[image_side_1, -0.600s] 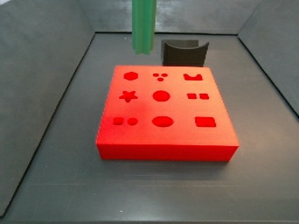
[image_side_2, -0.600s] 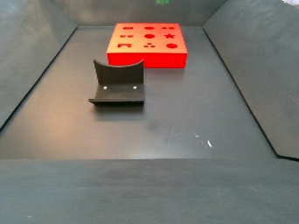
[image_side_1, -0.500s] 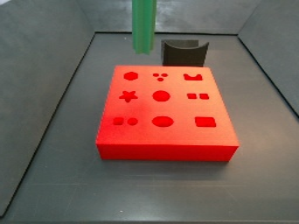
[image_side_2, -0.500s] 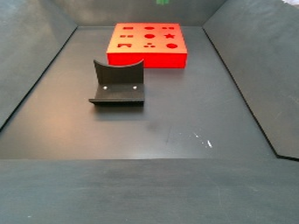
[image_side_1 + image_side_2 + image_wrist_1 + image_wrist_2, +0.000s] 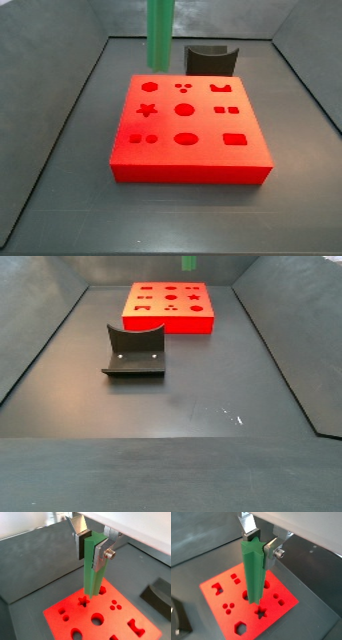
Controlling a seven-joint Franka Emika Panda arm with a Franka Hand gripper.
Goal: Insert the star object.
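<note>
Your end effector (image 5: 92, 548) is clamped on the star object (image 5: 92, 564), hanging upright above the red block (image 5: 100, 619), its top cut off in a side view.

No text, label, brand, number or sign can be read anywhere in these views.

Camera layout: two fixed side views, two wrist views.
Side views face the red block (image 5: 187, 130) from opposite ends, one near, one far; wrist views look down past the tool (image 5: 91, 548) onto it.
</note>
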